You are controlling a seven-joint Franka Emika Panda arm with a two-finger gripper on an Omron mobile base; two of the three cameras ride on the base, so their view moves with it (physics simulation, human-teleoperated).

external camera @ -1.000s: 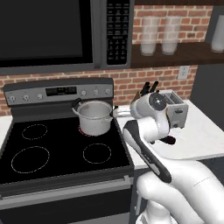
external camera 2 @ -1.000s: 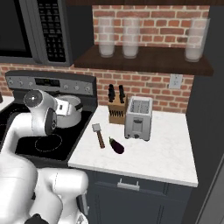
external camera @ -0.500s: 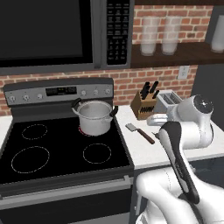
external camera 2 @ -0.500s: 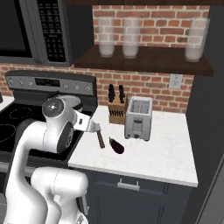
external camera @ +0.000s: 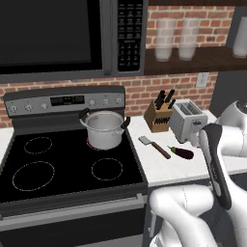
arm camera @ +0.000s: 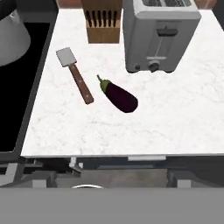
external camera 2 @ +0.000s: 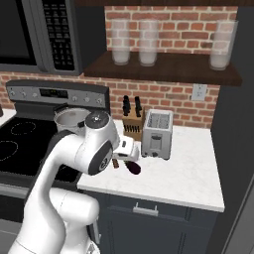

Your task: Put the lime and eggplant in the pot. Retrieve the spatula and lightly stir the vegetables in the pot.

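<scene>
The dark purple eggplant lies on the white counter, just right of the spatula, which has a grey blade and a brown handle. Both also show in the left base view, the eggplant and the spatula. The steel pot stands on the stove's back right burner. My gripper hangs open above the eggplant, holding nothing. The lime is out of view.
A silver toaster and a wooden knife block stand behind the eggplant and spatula. The black stove top lies left of the counter. The counter's front edge is some way in front of the eggplant.
The arm has swung from beside the pot over the stove to the right, over the counter. The gripper has stayed open and now hangs above the eggplant.
</scene>
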